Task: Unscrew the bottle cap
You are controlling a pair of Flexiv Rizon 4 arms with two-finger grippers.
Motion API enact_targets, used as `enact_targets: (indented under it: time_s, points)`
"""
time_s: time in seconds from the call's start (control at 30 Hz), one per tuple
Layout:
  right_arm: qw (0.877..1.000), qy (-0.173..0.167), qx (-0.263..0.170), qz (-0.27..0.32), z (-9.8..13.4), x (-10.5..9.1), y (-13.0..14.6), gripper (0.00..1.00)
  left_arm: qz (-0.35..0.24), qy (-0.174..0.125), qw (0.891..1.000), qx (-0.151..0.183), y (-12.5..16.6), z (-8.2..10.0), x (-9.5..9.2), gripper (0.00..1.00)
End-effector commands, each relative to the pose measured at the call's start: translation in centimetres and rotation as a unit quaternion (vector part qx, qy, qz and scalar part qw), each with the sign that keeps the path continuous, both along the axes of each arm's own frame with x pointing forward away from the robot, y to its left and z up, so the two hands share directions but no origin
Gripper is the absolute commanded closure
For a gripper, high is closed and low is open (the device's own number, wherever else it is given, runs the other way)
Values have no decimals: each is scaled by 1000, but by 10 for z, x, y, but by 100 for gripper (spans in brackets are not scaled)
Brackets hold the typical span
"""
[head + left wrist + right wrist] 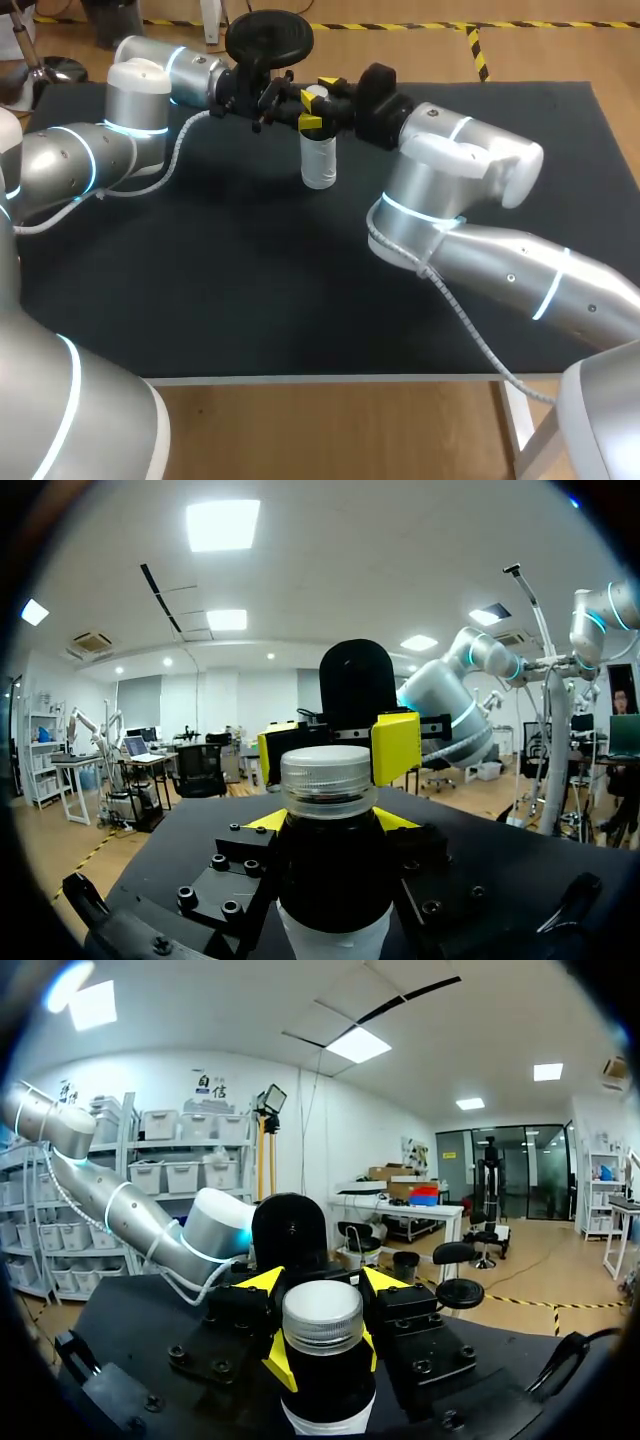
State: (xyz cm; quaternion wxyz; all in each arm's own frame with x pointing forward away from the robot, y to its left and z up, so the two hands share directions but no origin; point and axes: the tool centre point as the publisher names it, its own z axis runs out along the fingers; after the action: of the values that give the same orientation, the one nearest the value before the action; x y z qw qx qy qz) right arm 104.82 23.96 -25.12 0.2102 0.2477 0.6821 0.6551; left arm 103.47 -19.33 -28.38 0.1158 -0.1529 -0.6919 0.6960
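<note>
Two arms cross the black table (250,300) from its near corners to the far middle, where the bottle (319,160) stands upright with its ribbed cap (316,93) on. The body is pale below and dark at the shoulder; what it holds I cannot tell. The left gripper (332,825) pinches the shoulder from the left, and the right gripper (323,1355) pinches the cap from the right.

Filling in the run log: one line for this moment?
bottle: upright on table, cap on | left gripper: shut on bottle | right gripper: shut on cap
</note>
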Motion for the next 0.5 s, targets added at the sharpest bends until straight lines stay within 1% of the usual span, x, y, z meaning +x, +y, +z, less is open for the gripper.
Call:
enact_targets:
  time_s: [0.03, 0.27, 0.43, 0.5]
  points:
    - [1000, -2, 0, 6, -1, 2, -1, 100, 2, -1, 1000, 2, 0, 3, -3, 100]
    - [999, -13, 12, 46, -3, 6, -6, 100, 2, -1, 1000, 2, 0, 3, -3, 100]
    - [995, -25, 21, 97, -1, 11, -11, 100, 2, -1, 1000, 2, 0, 3, -3, 100]
    - [991, -25, 25, 127, 0, 13, -12, 100, 2, -1, 1000, 2, 0, 3, -3, 100]
